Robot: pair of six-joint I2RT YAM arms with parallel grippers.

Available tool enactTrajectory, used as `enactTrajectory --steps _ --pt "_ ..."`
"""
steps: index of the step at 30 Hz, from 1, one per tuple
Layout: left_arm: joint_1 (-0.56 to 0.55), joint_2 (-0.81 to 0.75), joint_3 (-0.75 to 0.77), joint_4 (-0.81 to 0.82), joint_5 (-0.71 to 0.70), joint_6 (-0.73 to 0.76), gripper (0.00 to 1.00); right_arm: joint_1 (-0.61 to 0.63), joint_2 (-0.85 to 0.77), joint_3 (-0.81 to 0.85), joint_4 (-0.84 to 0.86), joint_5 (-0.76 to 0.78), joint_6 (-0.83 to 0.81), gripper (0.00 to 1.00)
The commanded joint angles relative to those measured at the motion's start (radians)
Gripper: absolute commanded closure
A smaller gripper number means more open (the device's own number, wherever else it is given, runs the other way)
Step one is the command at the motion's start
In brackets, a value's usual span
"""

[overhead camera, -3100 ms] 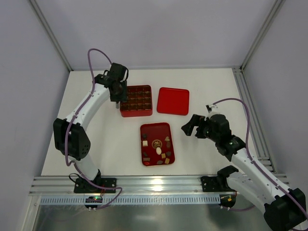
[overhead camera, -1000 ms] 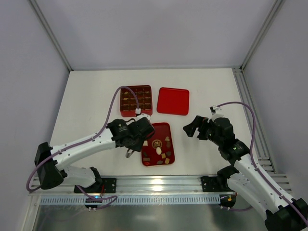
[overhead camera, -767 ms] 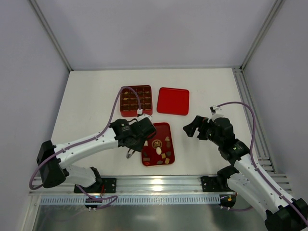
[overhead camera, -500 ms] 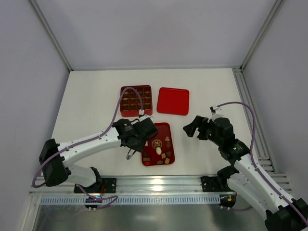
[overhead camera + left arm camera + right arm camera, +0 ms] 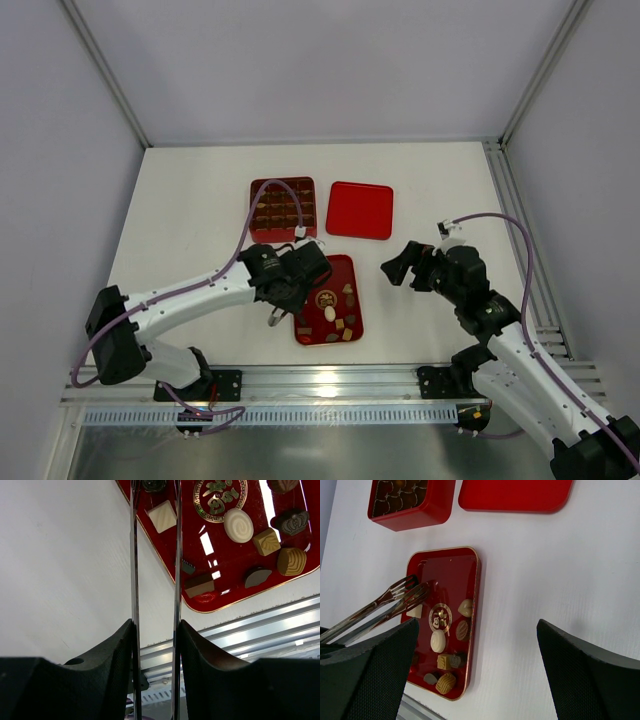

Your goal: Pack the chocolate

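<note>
Several loose pieces of chocolate (image 5: 328, 313), dark, tan and cream-white (image 5: 238, 525), lie on a flat red tray (image 5: 355, 290) with a gold emblem. My left gripper (image 5: 286, 292) is shut on metal tongs (image 5: 176, 555), its fingers (image 5: 192, 640) pressing the two blades. The tong tips (image 5: 415, 587) hover over the tray's far left corner, on either side of a dark piece (image 5: 153, 484); whether they pinch it I cannot tell. My right gripper (image 5: 392, 265) hangs open and empty to the right of the tray (image 5: 475, 605).
A red square box (image 5: 283, 205) with grid compartments, some filled, stands behind the tray. A flat red lid (image 5: 360, 209) lies to its right. The aluminium rail (image 5: 320, 385) runs along the table's near edge.
About three seconds ago the left gripper stood at the box; it now sits at the tray. Over the last second it has edged right. The right arm has barely moved.
</note>
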Motion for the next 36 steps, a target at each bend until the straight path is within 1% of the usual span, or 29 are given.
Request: enactTrajectory --steps 1,10,21,36 --pt "-0.003 0.012 0.044 0.025 0.022 0.013 0.6 0.004 -0.016 -0.003 0.025 0.011 0.007 0.0" --pt "-0.003 0.034 0.06 0.031 0.047 0.024 0.61 0.004 -0.025 -0.003 0.018 0.015 0.007 0.0" --pt "-0.003 0.014 0.07 -0.012 0.029 0.027 0.6 0.004 -0.024 -0.006 0.024 0.012 0.008 0.0" --pt "-0.003 0.011 0.071 -0.023 0.03 0.03 0.61 0.002 -0.025 -0.006 0.025 0.012 0.013 0.0"
